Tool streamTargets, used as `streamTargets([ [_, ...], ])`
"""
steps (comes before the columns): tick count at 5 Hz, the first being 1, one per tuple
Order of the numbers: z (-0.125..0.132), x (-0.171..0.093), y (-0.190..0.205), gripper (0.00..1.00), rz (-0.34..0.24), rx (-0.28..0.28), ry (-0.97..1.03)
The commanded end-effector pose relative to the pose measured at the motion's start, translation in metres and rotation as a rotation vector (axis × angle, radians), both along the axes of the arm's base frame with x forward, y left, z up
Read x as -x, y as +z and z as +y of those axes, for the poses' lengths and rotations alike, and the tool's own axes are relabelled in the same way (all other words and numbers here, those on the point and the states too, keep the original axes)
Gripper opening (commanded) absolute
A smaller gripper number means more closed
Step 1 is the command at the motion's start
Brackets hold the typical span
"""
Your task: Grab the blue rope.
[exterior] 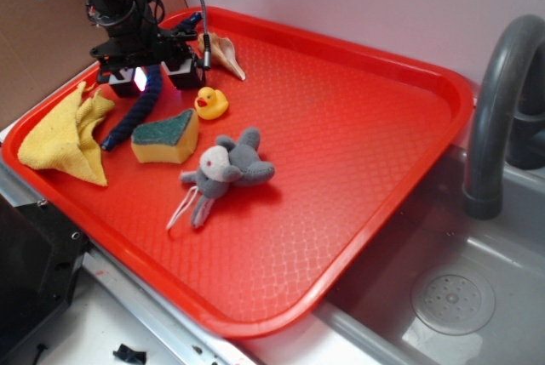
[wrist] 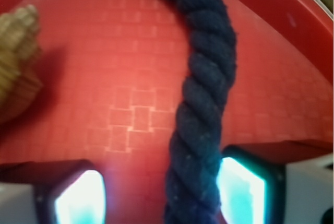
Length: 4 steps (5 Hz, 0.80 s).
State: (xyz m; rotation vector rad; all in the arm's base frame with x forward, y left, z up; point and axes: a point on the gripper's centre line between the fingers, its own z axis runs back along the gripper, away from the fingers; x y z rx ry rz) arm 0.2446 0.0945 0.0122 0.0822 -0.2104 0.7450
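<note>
A red tray (exterior: pixel 358 127) rests partly over a grey sink (exterior: pixel 477 280), whose drain (exterior: pixel 453 303) lies at the tray's 4 o'clock and whose dark faucet (exterior: pixel 498 101) rises at its 3 o'clock. The tray holds six items. The blue rope (exterior: pixel 136 114) lies toward the 10 o'clock corner, running from under the arm down toward 8 o'clock. A crumpled yellow cloth (exterior: pixel 64 139) sits at the 9 o'clock edge, just beside the rope's lower end. A yellow sponge with a green top (exterior: pixel 166 137) lies just beside the rope on its 3 o'clock side. A small yellow rubber duck (exterior: pixel 210 104) stands near the sponge at its 1 o'clock. A grey plush toy (exterior: pixel 226 169) lies at the sponge's 4 o'clock. A tan seashell (exterior: pixel 223 54) lies near the 11 o'clock rim. The black arm is lowered over the 10 o'clock corner, claw (exterior: pixel 146 76) pointing down. In the wrist view the claw (wrist: pixel 162 192) stands apart, its lit pads (wrist: pixel 242 190) on either side of the rope (wrist: pixel 206 104); the rope runs closer to the right-hand pad, with a clear gap to the other.
</note>
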Motion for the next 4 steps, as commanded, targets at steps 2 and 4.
streamTargets([
  [2, -0.002, 0.007, 0.012, 0.00, 0.073, -0.057, -0.070],
  [4, -0.047, 0.014, 0.113, 0.00, 0.034, 0.049, -0.300],
])
